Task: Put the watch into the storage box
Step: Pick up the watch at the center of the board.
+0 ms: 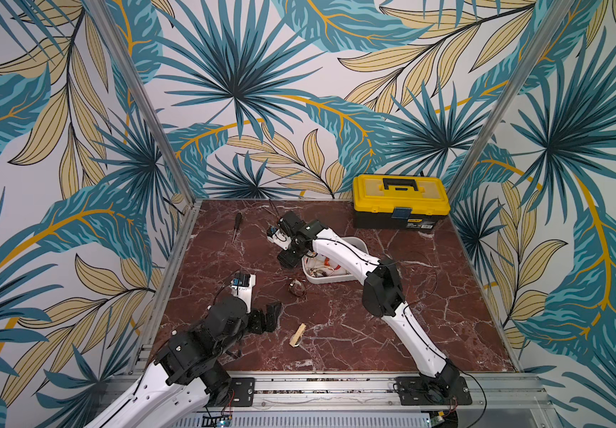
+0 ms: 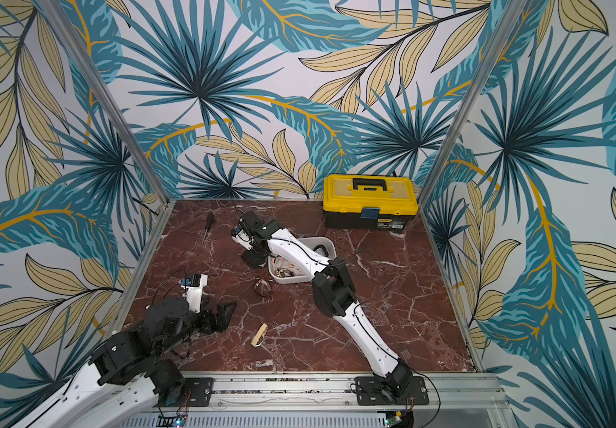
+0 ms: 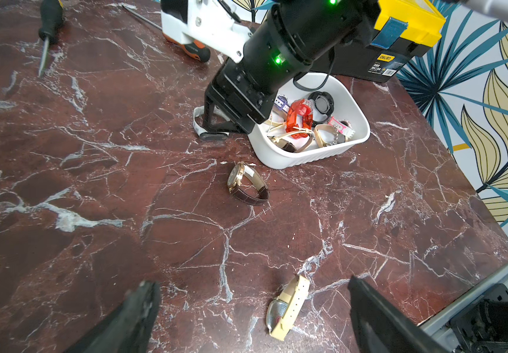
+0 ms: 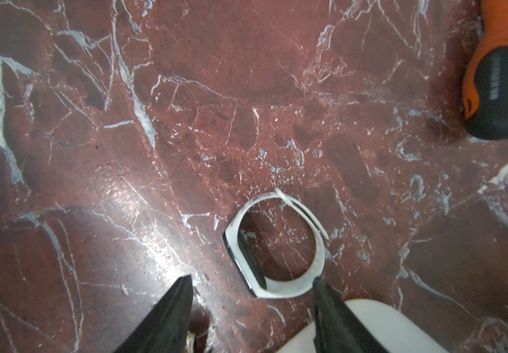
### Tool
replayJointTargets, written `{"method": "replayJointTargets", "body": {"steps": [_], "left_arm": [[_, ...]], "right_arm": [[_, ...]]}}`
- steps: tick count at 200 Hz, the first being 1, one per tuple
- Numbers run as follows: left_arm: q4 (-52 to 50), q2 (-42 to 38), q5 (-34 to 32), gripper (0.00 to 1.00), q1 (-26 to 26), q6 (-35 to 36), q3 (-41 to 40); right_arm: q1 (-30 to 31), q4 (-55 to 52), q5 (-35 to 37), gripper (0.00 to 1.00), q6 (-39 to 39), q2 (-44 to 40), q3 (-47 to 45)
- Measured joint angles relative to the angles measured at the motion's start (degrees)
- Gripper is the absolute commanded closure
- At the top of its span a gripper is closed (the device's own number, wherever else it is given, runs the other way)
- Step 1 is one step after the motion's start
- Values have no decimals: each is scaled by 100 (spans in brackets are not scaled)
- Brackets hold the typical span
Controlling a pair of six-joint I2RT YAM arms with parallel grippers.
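The white-banded watch (image 4: 242,262) lies on the marble tabletop (image 4: 124,152) as a closed loop on its side. It is just outside the storage box (image 1: 323,279), off the tub's left wall at the centre of a top view. We see the right gripper (image 4: 251,278) straddling it, jaws apart. One finger seems to touch the band; the other stands clear. The black case runs roughly along the fingers, so closing should pinch across it. The left gripper (image 3: 251,288), jaws wide, sits well apart at lower left.

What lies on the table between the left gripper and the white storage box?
A brown-strap watch lies between the left gripper and the storage box, just short of the box, clearest in the left wrist view.
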Motion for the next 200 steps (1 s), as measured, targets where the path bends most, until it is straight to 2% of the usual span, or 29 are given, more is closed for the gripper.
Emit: {"method": "replayJointTargets", "body": {"steps": [89, 126, 153, 185, 200], "left_arm": [[0, 11, 0, 0, -2, 0, 0], [0, 13, 0, 0, -2, 2, 0], [0, 13, 0, 0, -4, 2, -2], [4, 13, 2, 0, -4, 7, -2], [15, 13, 0, 0, -4, 9, -2]], "right_arm": [[37, 125, -42, 37, -101, 210, 44], [74, 166, -42, 44, -116, 369, 70], [79, 146, -31, 44, -122, 437, 68], [79, 133, -17, 52, -107, 437, 68], [76, 133, -20, 59, -107, 437, 68]]}}
